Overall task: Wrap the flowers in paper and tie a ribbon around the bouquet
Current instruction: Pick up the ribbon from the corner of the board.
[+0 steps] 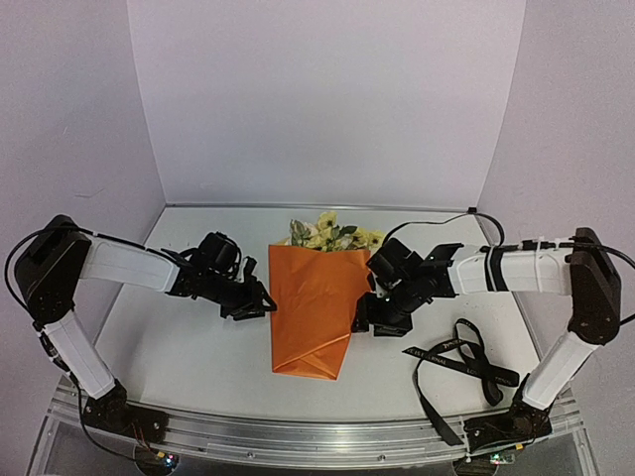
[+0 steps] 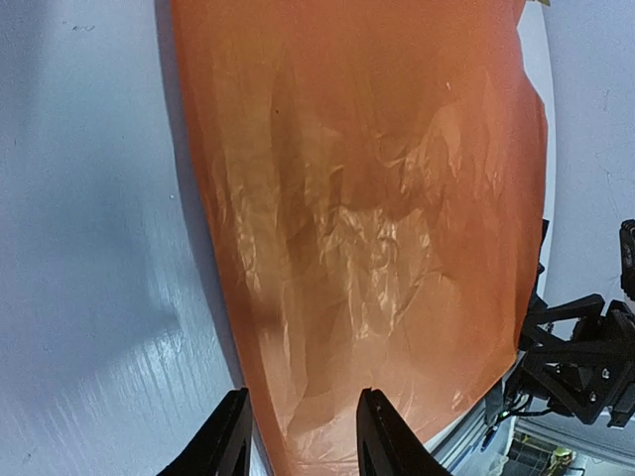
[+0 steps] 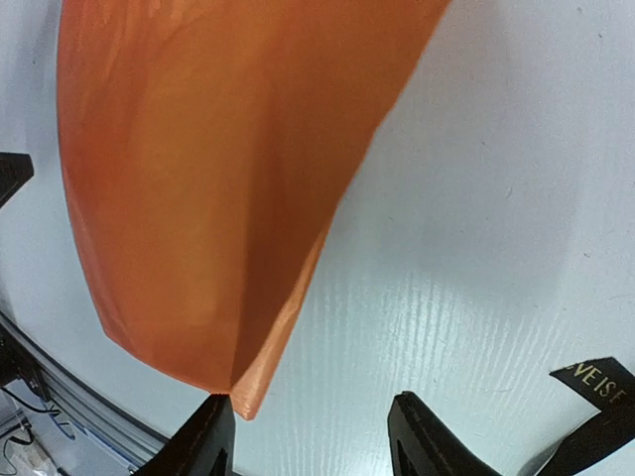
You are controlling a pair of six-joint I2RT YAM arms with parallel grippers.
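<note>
Here, left gripper [image 2: 303, 399]: its two dark fingers [image 2: 230, 441] stand partly apart, set low over the left edge of the paper [image 2: 377, 218]. The orange edge runs up through the gap. A sliver of white table [image 2: 89, 248] shows between that edge and the finger on the table side, so the jaws are not pinched on the sheet. Whether the other finger touches the paper cannot be told. The sheet under this wrist is creased and glossy, with paler patches near its middle.

Right gripper [image 3: 308, 399]: fingers spread wide, bare table between them, nothing held. The pointed lower corner of the paper sits just beside one finger; contact cannot be told. Beside the other finger, at the corner of the right wrist view, lies an end of the black ribbon [image 1: 466, 359] with pale lettering, apart from the paper.

From above, the bouquet [image 1: 310, 327] lies flat in the middle of the table, between the two grippers. Its narrow folded end points toward the arm bases and its wide end points away. A flap is folded across the front, leaving a slanted crease near the narrow end. The flowers [image 1: 332, 236], pale yellow and cream with green leaves, poke out of the far wide end. The left gripper meets the cone's left edge about halfway along, and the right gripper sits at the right edge slightly nearer the bases.

The ribbon lies in loose loops on the table in front of the right arm's base, well apart from the bouquet.
</note>
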